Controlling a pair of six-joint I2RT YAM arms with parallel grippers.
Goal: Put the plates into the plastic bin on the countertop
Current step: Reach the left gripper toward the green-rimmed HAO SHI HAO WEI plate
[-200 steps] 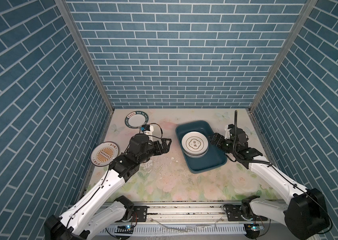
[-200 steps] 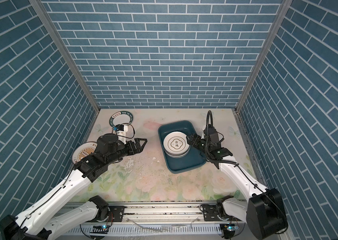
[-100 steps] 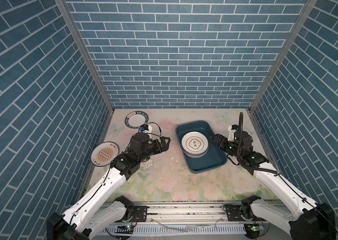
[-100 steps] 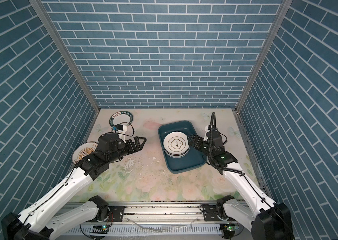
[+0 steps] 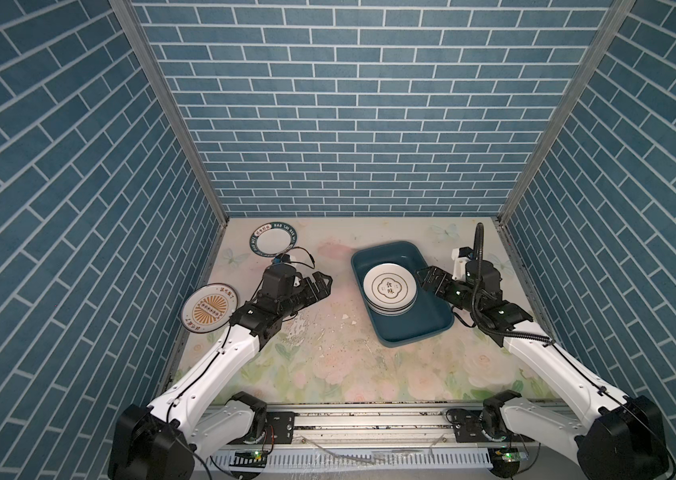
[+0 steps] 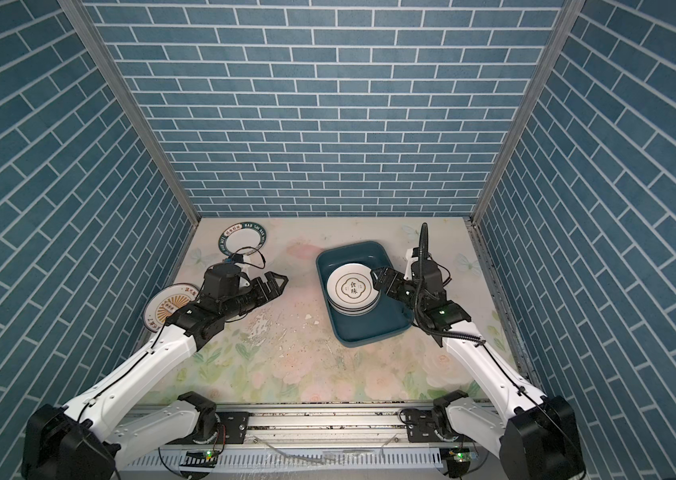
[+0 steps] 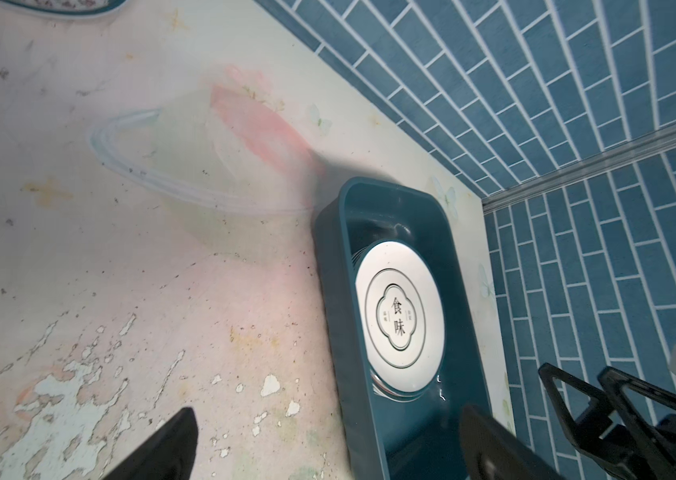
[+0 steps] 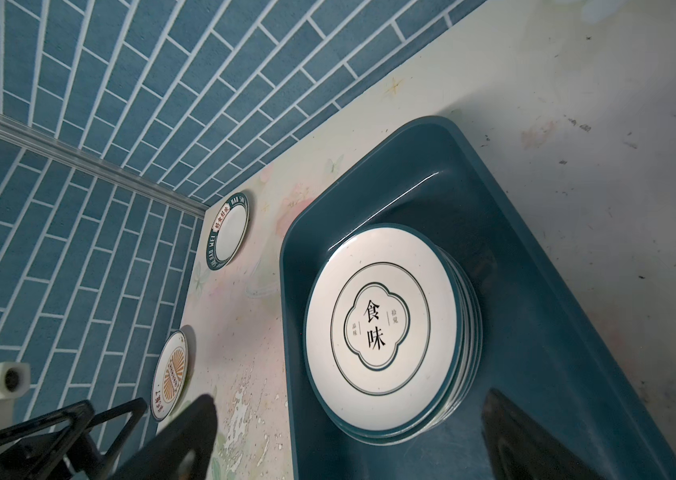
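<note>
Metal rail (image 5: 369, 417) ran along the near edge and carried the bases of both white arms. Beyond it the countertop (image 5: 328, 370), pale and printed with pink flowers, had a patch of flaked print (image 5: 298, 332) near its middle. The plastic bin (image 5: 419, 330), teal-blue, sat right of centre with one short end toward the rail, and that near end was bare. The left gripper (image 5: 325, 285) hung above the open counter to the left of the bin, well apart from it. In the left wrist view its fingers (image 7: 170, 449) stood spread wide with nothing between them. The right gripper (image 5: 425, 279) reached over the bin's right rim, just beside a stack of plates (image 5: 389, 291). In the right wrist view its fingers (image 8: 190, 436) were also spread, clamping nothing. The stack lay flat inside the bin, about midway along it, and its top plate was white with a dark cloud outline around two black characters. A sunburst plate (image 5: 209, 308) sat at the counter's left edge by the side wall, next to the left arm. Farther back, a teal-rimmed plate (image 5: 274, 240) lay near the far left corner. Behind everything rose the blue brick wall (image 5: 361, 124).
</note>
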